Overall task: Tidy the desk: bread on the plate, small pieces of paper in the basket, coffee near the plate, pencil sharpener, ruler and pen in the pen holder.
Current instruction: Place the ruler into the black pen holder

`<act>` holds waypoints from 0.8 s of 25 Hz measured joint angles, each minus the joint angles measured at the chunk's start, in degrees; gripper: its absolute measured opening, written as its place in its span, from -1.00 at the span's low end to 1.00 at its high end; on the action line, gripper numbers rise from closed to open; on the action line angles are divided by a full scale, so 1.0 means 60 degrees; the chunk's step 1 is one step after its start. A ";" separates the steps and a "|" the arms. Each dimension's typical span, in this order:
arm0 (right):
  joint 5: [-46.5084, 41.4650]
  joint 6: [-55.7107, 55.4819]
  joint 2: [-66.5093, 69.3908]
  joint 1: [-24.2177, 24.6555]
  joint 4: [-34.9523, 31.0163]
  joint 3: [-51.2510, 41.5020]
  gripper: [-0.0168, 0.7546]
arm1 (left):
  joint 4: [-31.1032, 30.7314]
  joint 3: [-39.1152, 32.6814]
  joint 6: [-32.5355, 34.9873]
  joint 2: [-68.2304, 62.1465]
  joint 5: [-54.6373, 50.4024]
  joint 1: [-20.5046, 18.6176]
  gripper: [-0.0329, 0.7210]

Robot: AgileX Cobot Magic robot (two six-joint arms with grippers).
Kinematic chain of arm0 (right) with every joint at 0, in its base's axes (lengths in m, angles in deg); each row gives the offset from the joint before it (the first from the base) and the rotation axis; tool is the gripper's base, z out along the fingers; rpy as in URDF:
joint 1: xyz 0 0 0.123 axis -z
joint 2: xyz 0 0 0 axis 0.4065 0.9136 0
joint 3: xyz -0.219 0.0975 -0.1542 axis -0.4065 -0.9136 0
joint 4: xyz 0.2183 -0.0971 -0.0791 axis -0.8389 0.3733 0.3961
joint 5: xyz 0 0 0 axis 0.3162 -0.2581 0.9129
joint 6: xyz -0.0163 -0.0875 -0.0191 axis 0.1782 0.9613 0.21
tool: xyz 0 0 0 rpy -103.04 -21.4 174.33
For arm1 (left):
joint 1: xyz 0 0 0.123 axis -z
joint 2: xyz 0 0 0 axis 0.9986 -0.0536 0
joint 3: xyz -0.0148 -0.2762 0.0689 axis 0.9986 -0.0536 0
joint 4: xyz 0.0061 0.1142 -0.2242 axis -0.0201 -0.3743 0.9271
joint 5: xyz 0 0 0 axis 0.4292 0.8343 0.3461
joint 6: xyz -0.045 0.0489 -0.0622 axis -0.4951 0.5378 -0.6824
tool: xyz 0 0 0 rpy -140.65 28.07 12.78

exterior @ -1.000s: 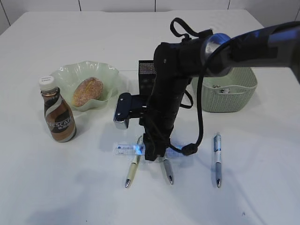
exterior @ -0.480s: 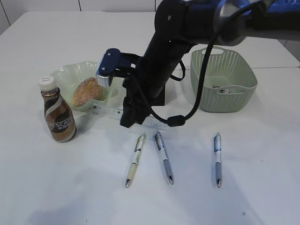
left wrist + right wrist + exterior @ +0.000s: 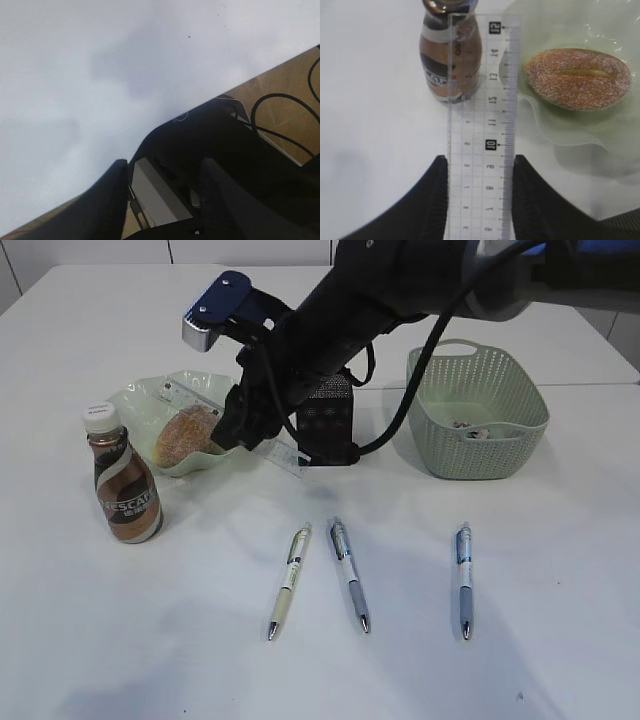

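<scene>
From the outside camera, the right hand (image 3: pixel 243 430) hangs above the white worktop (image 3: pixel 150 640), gripping a clear ruler (image 3: pixel 283 455) that slants down past it toward the black mesh pen holder (image 3: pixel 326 425) just behind. Beside the hand on its far side sits the green wavy plate (image 3: pixel 150 400) with the sugared bread (image 3: pixel 186 434) in it, and the brown coffee bottle (image 3: pixel 122 485) stands beyond that. Well below the hand lie three pens (image 3: pixel 348 575); the green basket (image 3: pixel 480 430) stands off behind the arm.

The left wrist camera shows the left hand (image 3: pixel 162 200) with its dark fingers (image 3: pixel 107 205) apart and nothing between them, over the bare worktop edge.

The right wrist camera shows the ruler (image 3: pixel 481 125) clamped between both fingers (image 3: pixel 427 200), its bluish scale running straight ahead. Its tip overlaps the bottle (image 3: pixel 451 55), with the bread (image 3: pixel 577 79) on the plate (image 3: pixel 580 130) ahead and to one side.
</scene>
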 joint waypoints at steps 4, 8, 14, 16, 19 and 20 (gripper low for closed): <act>0.0204 0.0020 0.0000 0.0403 -0.0800 0.0180 -0.22 | 0.0000 0.0000 0.0000 0.0000 0.0000 0.0000 -0.04; 0.0618 0.0020 0.0000 0.0773 -0.1506 0.0387 -0.22 | 0.0000 0.0000 0.0000 0.0000 0.0015 0.0000 -0.04; 0.2165 0.0020 0.0000 0.1250 -0.2233 0.0428 -0.22 | 0.0000 0.0000 0.0000 0.0000 0.0015 0.0000 -0.04; 0.2652 0.0020 0.0000 0.1296 -0.2292 0.0428 -0.22 | 0.0000 0.0000 0.0000 0.0000 0.0021 0.0000 -0.04; 0.3649 0.0020 0.0000 0.1310 -0.2658 0.0428 -0.22 | 0.0000 0.0000 0.0000 0.0000 0.0036 0.0000 -0.04; 0.3974 0.0020 0.0000 0.1310 -0.2953 0.0428 -0.22 | 0.0000 0.0000 0.0000 0.0000 0.0036 0.0000 -0.04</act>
